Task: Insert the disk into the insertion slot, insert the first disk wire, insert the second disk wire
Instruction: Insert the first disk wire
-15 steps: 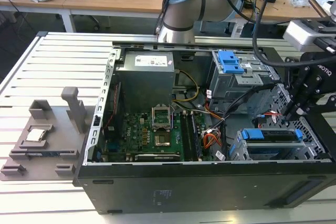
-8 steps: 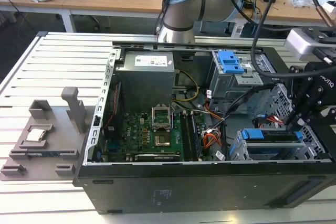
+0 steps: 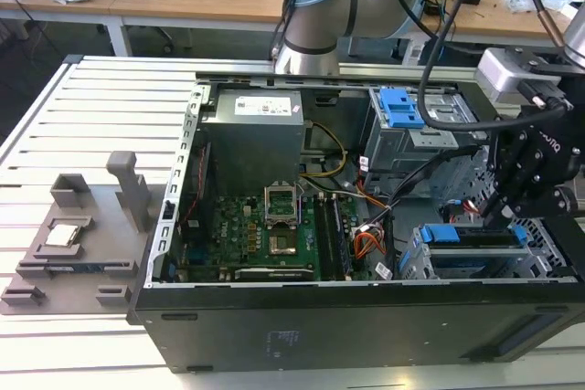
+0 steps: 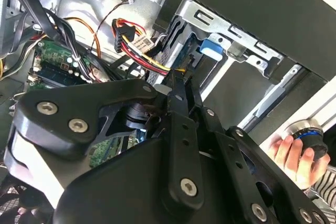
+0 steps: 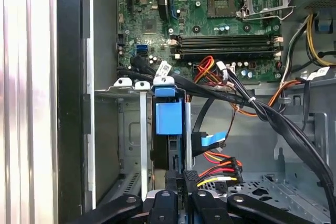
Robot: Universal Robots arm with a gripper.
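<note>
In the exterior view my gripper [image 3: 498,210] hangs just above the insertion slot [image 3: 413,260], where the disk [image 3: 471,237] already sits — so I judge the first wire is in hand, calling for a plug square to the disk's edge. In the second wrist view my fingers [image 4: 181,103] are drawn together beside the red-yellow-black wire bundle [image 4: 137,45]; whether they nip a plug is hidden. In the first wrist view a blue flat cable [image 5: 210,141] lies beside the slot, the disk's ports unreadable.

The disk [image 3: 448,234] has a bright blue frame. It sits inside the insertion slot [image 3: 413,267], a low silver cage with holes.
</note>
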